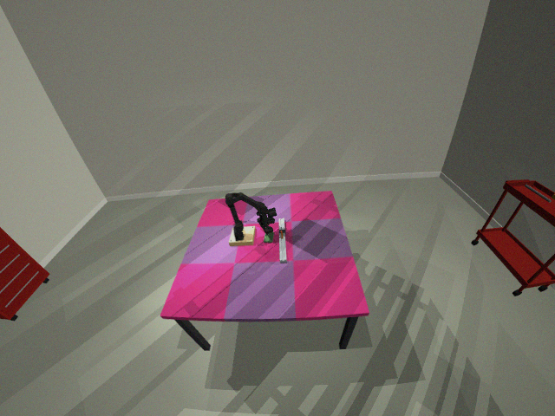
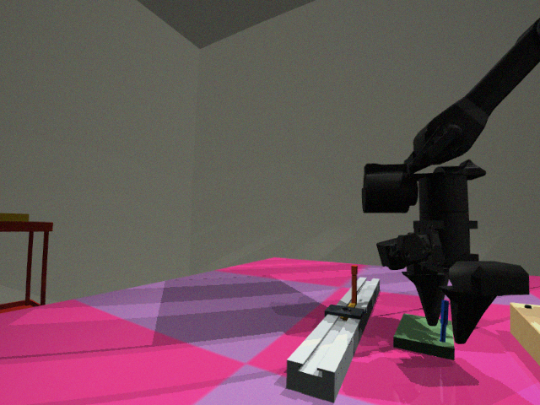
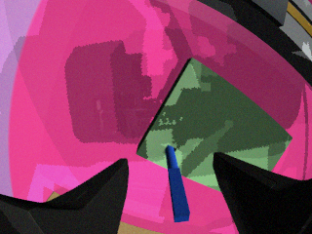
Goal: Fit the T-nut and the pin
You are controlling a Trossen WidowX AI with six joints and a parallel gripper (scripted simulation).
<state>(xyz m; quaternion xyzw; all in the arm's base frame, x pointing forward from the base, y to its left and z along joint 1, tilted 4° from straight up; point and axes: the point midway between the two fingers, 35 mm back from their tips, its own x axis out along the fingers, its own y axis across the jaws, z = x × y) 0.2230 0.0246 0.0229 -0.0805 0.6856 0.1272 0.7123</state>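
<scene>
The blue pin (image 2: 444,320) (image 3: 179,195) stands upright at one edge of the green tray (image 1: 268,238) (image 2: 407,326) (image 3: 219,112), its narrower end down. My gripper (image 2: 446,333) (image 3: 171,163) is open, pointing down, with one finger on each side of the pin. In the wrist view there is a gap between the pin and each finger. The aluminum rail (image 1: 283,252) (image 2: 329,344) carries the dark bracket (image 2: 337,310). The orange handle (image 2: 353,285) sticks up from the slot just behind the bracket. Brass shows on both sides of the bracket; whether the nut is centered under the hole is hidden.
The rail lies beside the tray on the pink and purple table (image 1: 264,290) (image 2: 143,375). The pale wooden base (image 1: 248,242) (image 2: 521,320) of the arm is on the tray's other side. A red cart (image 1: 511,250) stands off the table.
</scene>
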